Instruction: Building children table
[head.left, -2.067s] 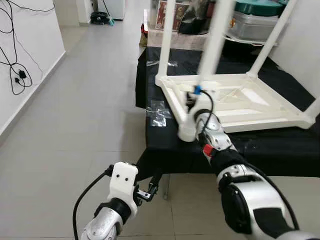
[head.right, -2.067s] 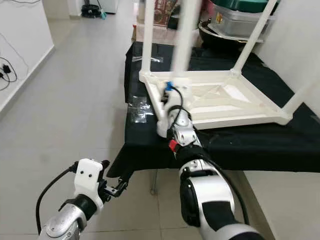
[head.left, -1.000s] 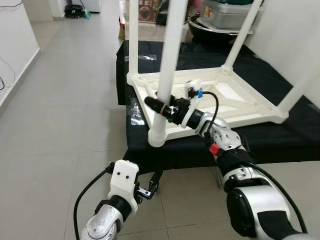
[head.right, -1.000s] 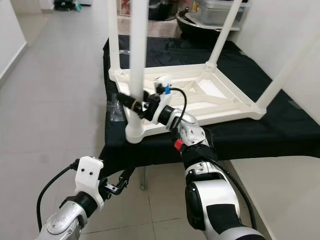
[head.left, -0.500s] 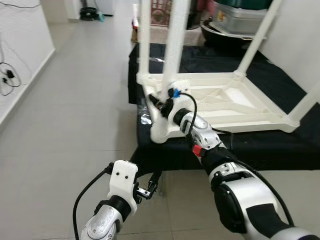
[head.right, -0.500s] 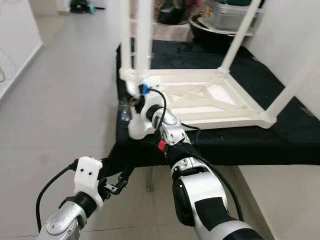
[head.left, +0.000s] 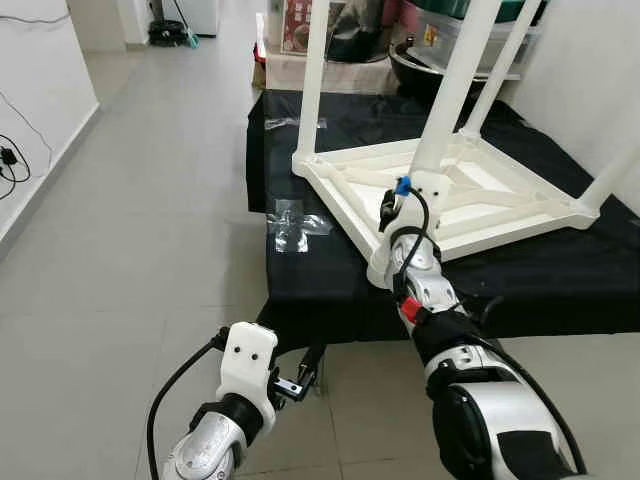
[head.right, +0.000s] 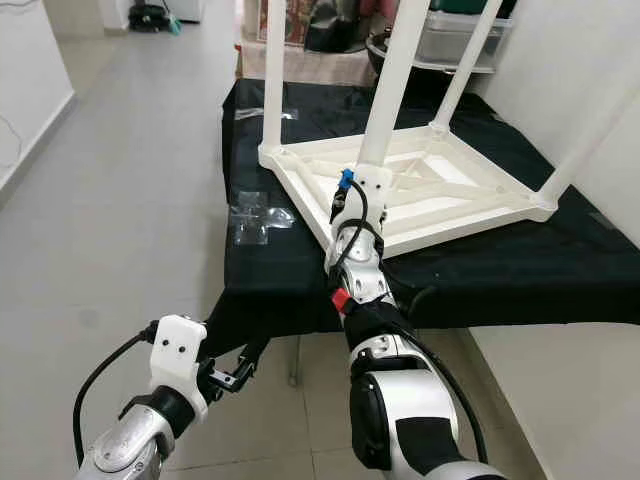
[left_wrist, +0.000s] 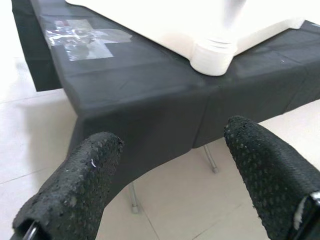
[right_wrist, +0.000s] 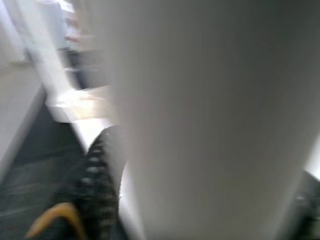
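At frame center, the right claw (head.left: 418, 195) pinched the upright table leg (head.left: 452, 75) just above its corner socket (left_wrist: 212, 56).

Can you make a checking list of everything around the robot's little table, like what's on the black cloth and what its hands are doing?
Surface: black cloth covering a low stand, hanging over its edge.
Job's things: white children's table lies upside down on the cloth, legs pointing up.
Clutter: clear tape strips lie flat on the cloth beside the table.
Grippers: right gripper clamps the nearest table leg near its base; left gripper hangs low, open, holding nothing.
Cables: black cables on the left wall.
Surroundings: grey tiled floor; storage bins behind the stand.
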